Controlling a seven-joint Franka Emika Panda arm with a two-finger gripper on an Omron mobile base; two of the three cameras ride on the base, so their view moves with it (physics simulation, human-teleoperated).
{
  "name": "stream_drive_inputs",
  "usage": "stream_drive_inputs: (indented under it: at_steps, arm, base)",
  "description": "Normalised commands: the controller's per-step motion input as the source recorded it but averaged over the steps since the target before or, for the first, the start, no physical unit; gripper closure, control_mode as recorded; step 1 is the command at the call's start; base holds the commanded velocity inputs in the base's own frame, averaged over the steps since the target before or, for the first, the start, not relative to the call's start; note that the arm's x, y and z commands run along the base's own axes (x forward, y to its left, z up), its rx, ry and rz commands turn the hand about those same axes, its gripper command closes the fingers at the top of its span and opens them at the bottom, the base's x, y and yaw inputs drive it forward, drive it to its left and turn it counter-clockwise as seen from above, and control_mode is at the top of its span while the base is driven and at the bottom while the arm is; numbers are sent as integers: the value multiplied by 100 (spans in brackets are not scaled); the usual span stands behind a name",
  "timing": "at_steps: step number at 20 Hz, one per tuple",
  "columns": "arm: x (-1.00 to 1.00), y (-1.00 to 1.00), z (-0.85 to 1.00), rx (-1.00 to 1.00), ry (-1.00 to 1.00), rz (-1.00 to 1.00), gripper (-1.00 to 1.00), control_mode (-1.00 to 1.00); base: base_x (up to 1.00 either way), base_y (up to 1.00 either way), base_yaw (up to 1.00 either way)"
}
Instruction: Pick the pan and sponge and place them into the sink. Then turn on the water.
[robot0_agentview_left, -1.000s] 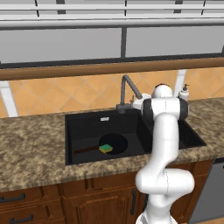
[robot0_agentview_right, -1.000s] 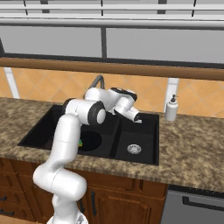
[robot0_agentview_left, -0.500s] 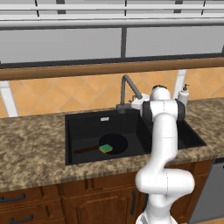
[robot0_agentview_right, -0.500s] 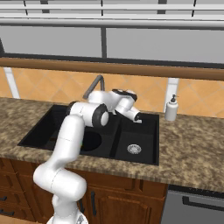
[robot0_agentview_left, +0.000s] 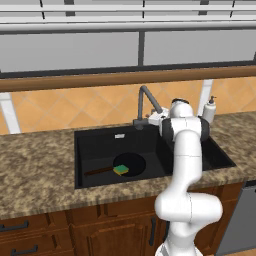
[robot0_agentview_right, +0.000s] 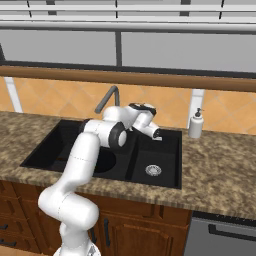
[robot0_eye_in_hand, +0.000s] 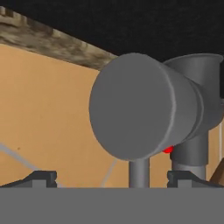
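The black pan (robot0_agentview_left: 129, 164) lies on the floor of the sink's (robot0_agentview_left: 95, 137) large basin, its thin brown handle pointing toward 9 o'clock in the left base view. The green-topped sponge (robot0_agentview_left: 120, 170) rests on the pan's near edge, at about 7 o'clock on it. In the smaller basin, seen from the right base view, a round silver drain (robot0_agentview_right: 153, 170) shows. At the back rim of the sink stands the dark grey gooseneck faucet (robot0_agentview_left: 145, 102), with no stream running from it. The white arm's end effector (robot0_eye_in_hand: 112, 178) is raised to the faucet's base, its fingertips (robot0_eye_in_hand: 40, 178) spread wide apart and gripping nothing; in the hand view the faucet's side lever (robot0_eye_in_hand: 131, 107) looms just beyond them, at 12 o'clock. A white soap bottle (robot0_agentview_left: 209, 110) stands on the speckled stone desk (robot0_agentview_left: 35, 170), at 3 o'clock from the faucet.
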Motion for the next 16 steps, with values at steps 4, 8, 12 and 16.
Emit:
stream_drive_inputs:
  at_steps: [4,8,12,16]
  arm:
    - [23,0,-8,0,0,0,100,-100]
    - [1,-28,0,0,-2,-3,100,-100]
    - [13,-41,0,3,0,-8,100,-100]
    - [30,-44,0,6,0,-9,100,-100]
  base:
    - [0,0,0]
    - [0,0,0]
    - [0,0,0]
    - [0,0,0]
